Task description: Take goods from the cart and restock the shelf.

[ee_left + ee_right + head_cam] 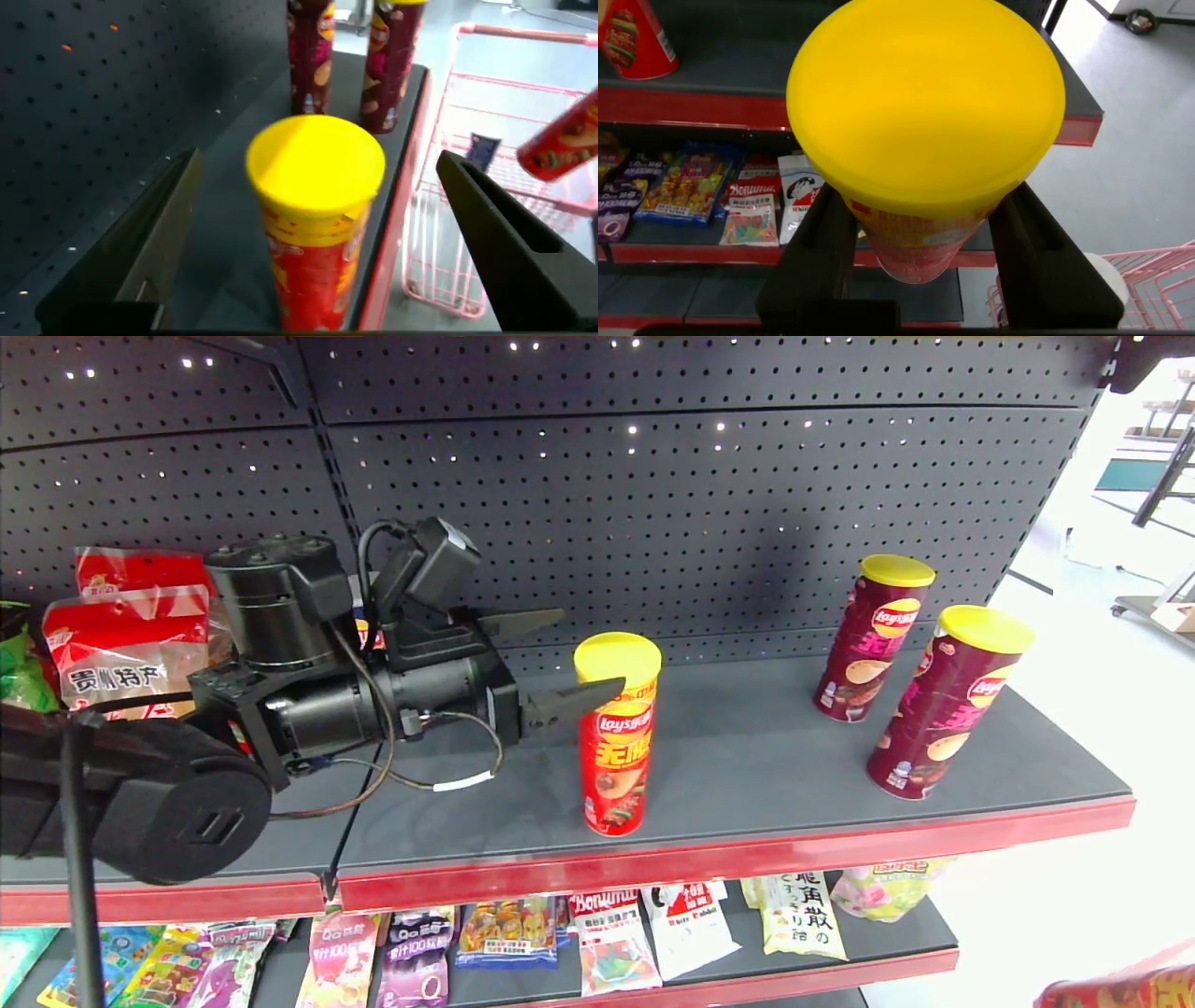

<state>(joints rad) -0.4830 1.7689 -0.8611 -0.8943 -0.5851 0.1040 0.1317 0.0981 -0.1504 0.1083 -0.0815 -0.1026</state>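
I'm looking at the top shelf (747, 756): the red can (616, 737) is standing upright w/ its yellow lid on, near the front red lip and roughly mid-shelf. The L gripper (590, 650) is hanging level at the can's lid height, coming in from the robot's left. Its jaws are spread wide. In the L wrist view the red can (313, 224) is sitting between the two fingers (159, 233), w/ a gap showing on each side, so the L gripper (318, 163) isn't squeezing anything.

Two maroon cans are standing further to the robot's right on the same shelf, one toward the back (873, 635) and one nearer the front lip (948, 700), just beside each other and well apart from the red can. Red snack bags (121, 644) are leaning at the far left against the pegboard back (700, 504).

The R gripper (924, 252) is clamping a 2nd red can (924, 121) by its body just under the yellow lid, both fingers pressing its sides. It's holding it out in front of the shelf, at about top-shelf level. The L wrist view is catching that 2nd red can (561, 140) over the pink cart (486, 187).

Mixed snack packs (607, 933) are lying on the lower shelf.
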